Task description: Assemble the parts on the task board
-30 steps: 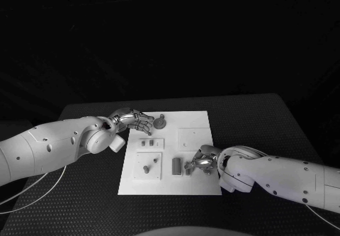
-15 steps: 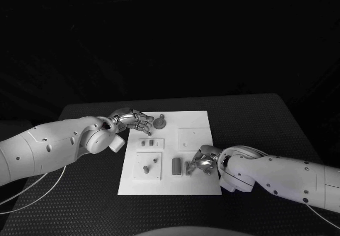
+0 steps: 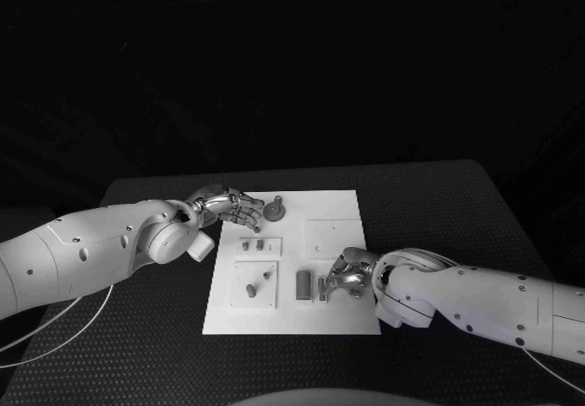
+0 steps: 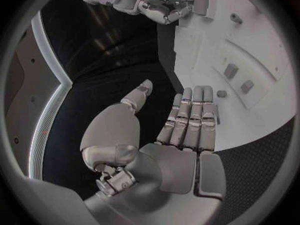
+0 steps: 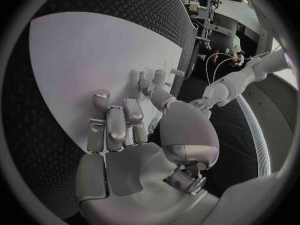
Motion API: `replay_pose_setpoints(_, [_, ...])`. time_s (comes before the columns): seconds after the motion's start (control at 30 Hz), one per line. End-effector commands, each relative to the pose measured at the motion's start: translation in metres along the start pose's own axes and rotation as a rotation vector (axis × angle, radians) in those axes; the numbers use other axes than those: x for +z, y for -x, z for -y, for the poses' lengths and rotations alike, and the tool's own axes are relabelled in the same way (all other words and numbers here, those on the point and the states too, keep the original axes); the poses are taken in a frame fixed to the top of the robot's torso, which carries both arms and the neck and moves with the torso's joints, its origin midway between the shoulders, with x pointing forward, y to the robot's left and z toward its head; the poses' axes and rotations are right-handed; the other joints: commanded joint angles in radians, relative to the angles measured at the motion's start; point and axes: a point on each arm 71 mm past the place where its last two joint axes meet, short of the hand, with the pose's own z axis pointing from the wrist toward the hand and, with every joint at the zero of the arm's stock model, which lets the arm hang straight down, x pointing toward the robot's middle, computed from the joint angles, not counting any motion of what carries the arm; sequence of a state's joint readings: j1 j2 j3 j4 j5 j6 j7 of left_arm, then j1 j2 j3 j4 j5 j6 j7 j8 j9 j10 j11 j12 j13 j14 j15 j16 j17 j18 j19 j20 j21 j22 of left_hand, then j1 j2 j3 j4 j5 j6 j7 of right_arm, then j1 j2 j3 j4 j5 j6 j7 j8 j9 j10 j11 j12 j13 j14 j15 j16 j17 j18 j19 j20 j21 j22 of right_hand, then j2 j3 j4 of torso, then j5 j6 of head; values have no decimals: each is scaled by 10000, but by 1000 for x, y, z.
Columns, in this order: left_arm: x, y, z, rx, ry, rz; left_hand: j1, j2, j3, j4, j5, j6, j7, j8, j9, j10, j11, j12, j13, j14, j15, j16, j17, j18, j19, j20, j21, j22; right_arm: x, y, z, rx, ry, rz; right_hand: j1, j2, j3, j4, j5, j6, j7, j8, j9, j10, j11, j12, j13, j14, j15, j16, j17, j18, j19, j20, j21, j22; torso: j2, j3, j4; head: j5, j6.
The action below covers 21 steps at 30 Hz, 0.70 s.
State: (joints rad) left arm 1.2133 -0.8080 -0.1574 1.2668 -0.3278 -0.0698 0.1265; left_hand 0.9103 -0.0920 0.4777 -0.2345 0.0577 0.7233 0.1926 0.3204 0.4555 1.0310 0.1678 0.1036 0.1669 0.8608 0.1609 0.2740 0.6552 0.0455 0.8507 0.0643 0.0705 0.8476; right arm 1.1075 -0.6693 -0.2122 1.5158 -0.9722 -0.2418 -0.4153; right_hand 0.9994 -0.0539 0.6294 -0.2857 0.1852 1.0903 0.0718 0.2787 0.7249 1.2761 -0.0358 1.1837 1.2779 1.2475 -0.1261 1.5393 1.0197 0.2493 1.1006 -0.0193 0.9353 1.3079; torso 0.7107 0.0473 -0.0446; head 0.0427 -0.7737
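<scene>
The white task board (image 3: pixel 336 207) lies mid-table. My right hand (image 3: pixel 349 274) is at its near right part, and its fingertips are close to a thin grey bar (image 3: pixel 323 288) just beside a wider grey block (image 3: pixel 303 286). The left wrist view shows the right hand (image 4: pixel 147 2) with its fingers closed at a grey piece (image 4: pixel 201 1). My left hand (image 3: pixel 232 208) hovers at the board's far left corner, fingers straight and holding nothing (image 4: pixel 187 125), close to a round grey part (image 3: pixel 276 210). Two small pieces (image 3: pixel 255 246) stand in a raised tile, and a peg (image 3: pixel 251 290) stands in another.
A raised square tile (image 3: pixel 333 234) with a small hole sits on the board's right half. Black table (image 3: pixel 463 220) surrounds the board on all sides. Cables (image 3: pixel 49 338) hang off the left arm near the table's front left.
My right hand has hardly moved, but the thin bar now shows apart from the fingers beside the block. The left hand has not moved.
</scene>
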Motion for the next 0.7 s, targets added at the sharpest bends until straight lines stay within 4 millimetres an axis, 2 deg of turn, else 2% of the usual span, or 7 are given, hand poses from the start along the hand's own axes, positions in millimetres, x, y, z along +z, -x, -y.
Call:
replay_pose_setpoints(0.03, [0, -1, 1, 11, -82, -122, -38, -23, -29, -46, -10, 65, 295, -60, -17, 72, 14, -22, 9, -31, 35, -56, 12, 128, -89, -1, -6, -12, 3, -15, 0, -273, 76, -244, 19, 121, -19, -40, 46, 59, -7, -29, -608, 106, -10, 46, 17, 77, -19, 19, 27, 125, -8, 48, 34, 178, 0, 0, 6, 12, -18])
replay_pose_setpoints(0.27, [0, -1, 1, 12, -84, -123, -36, -21, -29, -47, -10, 67, 295, -59, -18, 74, 14, -23, 10, -30, 35, -58, 14, 128, -89, -1, -5, -13, 3, -13, 3, -362, 78, -121, 71, 167, -5, -45, 48, 84, -15, -11, -600, 145, -20, 77, 33, 112, -20, 27, 61, 125, 3, 40, 42, 178, 1, -3, -1, 20, -40])
replay_pose_setpoints(0.43, [0, -1, 2, 15, -89, -116, -36, -20, -29, -46, -10, 68, 295, -59, -19, 75, 14, -24, 10, -29, 35, -59, 16, 128, -89, -1, -5, -13, 2, -12, 5, -105, 138, -99, -53, 30, -86, -1, 37, 84, -17, -10, -603, 134, -20, 39, -2, 112, -16, 22, 28, 125, 18, 55, 47, 174, -2, 3, -2, 23, -21])
replay_pose_setpoints(0.5, [0, -1, 2, 15, -95, -115, -37, -20, -29, -46, -10, 67, 295, -59, -20, 76, 14, -25, 10, -29, 35, -59, 16, 128, -89, -1, -5, -13, 2, -11, 6, 148, 212, -90, -200, -126, -135, 70, 41, 77, -19, -19, -613, 102, -22, -13, -42, 90, -16, 9, -26, 125, 31, 71, 40, 164, -1, 1, -2, 18, -10])
replay_pose_setpoints(0.6, [0, 0, 1, 21, -94, -69, -38, -19, -30, -45, -10, 67, 295, -59, -20, 76, 14, -25, 11, -29, 35, -60, 17, 127, -89, 0, -5, -14, -1, -9, 10, 540, 268, -98, -570, -658, -161, 449, 53, -106, 56, -141, -682, -10, 55, -149, -138, 33, -16, -27, -134, 125, 52, 77, -3, 134, -2, 3, -2, 23, 2])
replay_pose_setpoints(0.63, [0, 0, 1, 22, -95, -62, -38, -19, -30, -45, -11, 67, 295, -59, -20, 76, 14, -25, 11, -29, 35, -60, 17, 127, -89, 0, -5, -14, -1, -8, 10, 540, 291, -65, -600, -704, -158, 494, 52, -126, 65, -154, -688, -11, 62, -146, -136, 31, -14, -29, -138, 125, 54, 75, -6, 133, -2, 3, -2, 23, 2])
replay_pose_setpoints(0.7, [0, 1, 1, 31, -106, -8, -38, -21, -30, -46, -11, 67, 295, -59, -21, 77, 14, -25, 11, -29, 35, -60, 18, 127, -89, 0, -5, -14, -2, -6, 12, 738, 390, -11, -816, -1115, -121, 854, 55, -375, 150, -297, -755, -76, 139, -184, -158, -20, 28, -44, -206, 125, 61, 64, -36, 120, -9, 7, -7, 36, 48])
